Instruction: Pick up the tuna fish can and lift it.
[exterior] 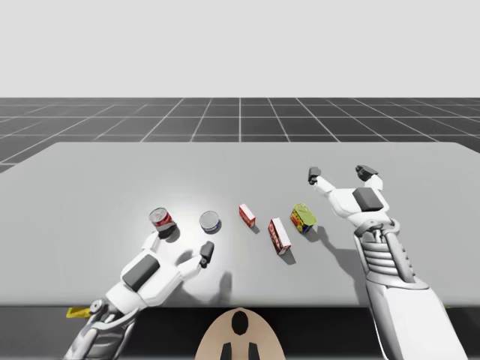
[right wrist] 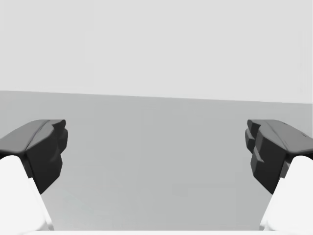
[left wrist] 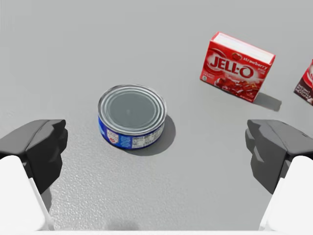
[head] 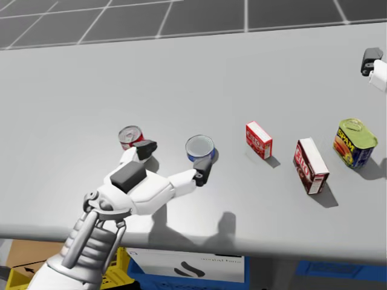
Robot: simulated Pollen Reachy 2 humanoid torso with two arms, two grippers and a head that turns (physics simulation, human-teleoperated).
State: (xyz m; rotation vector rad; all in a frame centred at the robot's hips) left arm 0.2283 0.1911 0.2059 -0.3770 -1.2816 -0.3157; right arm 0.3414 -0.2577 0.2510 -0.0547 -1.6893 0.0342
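Observation:
The tuna fish can [left wrist: 132, 116] is low and round, with a blue label and a silver lid. It stands upright on the table, a little ahead of my left gripper [left wrist: 156, 147] and slightly toward one finger. That gripper is open and wide, touching nothing. From above, the tuna fish can [exterior: 210, 221] lies just beyond my left gripper [exterior: 186, 241]. In the head view the tuna fish can [head: 199, 148] sits close to one fingertip of my left gripper [head: 174, 159]. My right gripper [exterior: 340, 173] hovers open, far right, empty; my right gripper [right wrist: 156, 152] faces bare table.
A red can [exterior: 160, 218] stands by the left gripper's other finger. To the tuna can's right are a small red box [exterior: 247, 216], a longer red-and-white box [exterior: 279, 235] and a yellow-and-blue can [exterior: 303, 218]. The grey table [exterior: 90, 195] stretches wide.

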